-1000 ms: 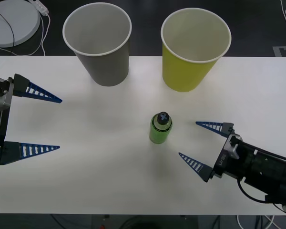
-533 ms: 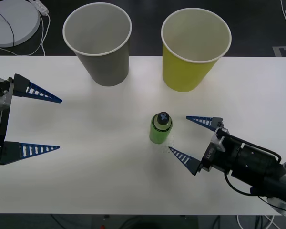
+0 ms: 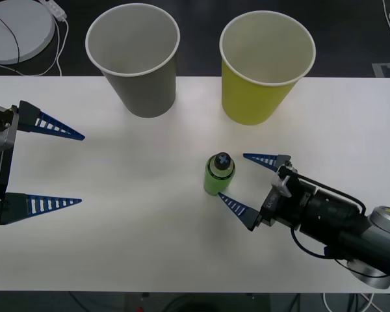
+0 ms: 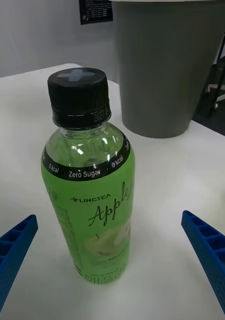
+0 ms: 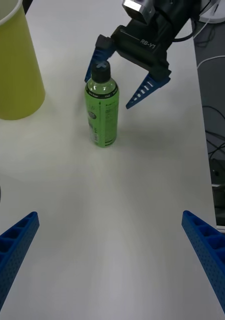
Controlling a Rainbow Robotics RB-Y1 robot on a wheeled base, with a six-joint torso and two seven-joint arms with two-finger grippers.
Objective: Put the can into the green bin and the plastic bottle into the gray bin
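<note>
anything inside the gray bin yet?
Nothing visible: the gray bin shows pale inner wall, though its floor can't be seen. The plastic bottle stands on the table, the open right gripper beside it.

bottle (image 4: 88,185): clear glossy plastic, glossy printed label; cap black, ribbed, matt
gray bin (image 3: 134,60): matt paper
green bin (image 3: 265,66): matt paper
table (image 3: 130,227): white, smooth, slight sheen
right gripper (image 3: 246,184): fingers blue ribbed plastic
</note>
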